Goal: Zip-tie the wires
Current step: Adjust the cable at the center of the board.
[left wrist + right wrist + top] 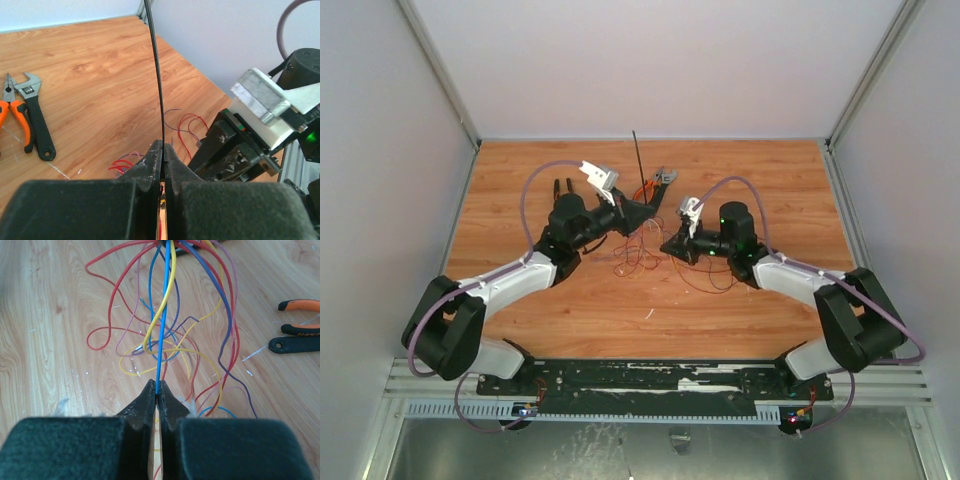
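The zip tie [157, 75] is a thin black strip rising straight up from my left gripper [163, 146], which is shut on its lower end. In the top view the zip tie [636, 160] points toward the back wall from the left gripper [645, 207]. The wires [200, 340] are a loose tangle of red, yellow, blue and purple strands on the table. My right gripper [157, 390] is shut on one blue wire [162, 330] of the tangle. In the top view the right gripper [670, 245] is just right of the wires [638, 255], close to the left gripper.
Orange-handled pliers [12, 107] and a black wrench [35, 117] lie on the wooden table behind the grippers, also seen in the top view [660, 180]. Two short dark sticks [563, 187] lie at the back left. Walls enclose the table on three sides.
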Controlling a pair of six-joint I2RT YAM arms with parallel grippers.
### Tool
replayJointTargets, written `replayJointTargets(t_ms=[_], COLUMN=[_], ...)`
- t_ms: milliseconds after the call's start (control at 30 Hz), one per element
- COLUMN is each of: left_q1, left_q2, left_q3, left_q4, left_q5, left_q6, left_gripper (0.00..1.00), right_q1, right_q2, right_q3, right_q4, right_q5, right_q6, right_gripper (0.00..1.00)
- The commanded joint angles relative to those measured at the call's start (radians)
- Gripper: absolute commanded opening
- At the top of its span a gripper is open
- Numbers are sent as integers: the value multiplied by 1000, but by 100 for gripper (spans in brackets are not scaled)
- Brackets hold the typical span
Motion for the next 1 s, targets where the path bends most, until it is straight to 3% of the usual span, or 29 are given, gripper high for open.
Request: replayJointTargets(t_ms=[0, 500, 833, 967], left_q1=[19, 54, 57, 58], left_q2=[-46, -89, -93, -97], left_q3=[39, 39, 40, 44], left_q4=[8, -39, -42, -42], left_q5=[-4, -23, -21, -21], left_q6=[-5, 14, 13, 9], left_gripper=[1, 0, 0, 0], right_q1=[-21, -192, -205, -206], right_q2=[-72, -283, -277, -276], right_q3=[-25, -54, -58, -43], right_q4=[-74, -207, -216, -228], right_q5=[42, 118, 134, 110], right_q6=[-23, 6, 22, 24], right_gripper=[0, 0, 0, 15])
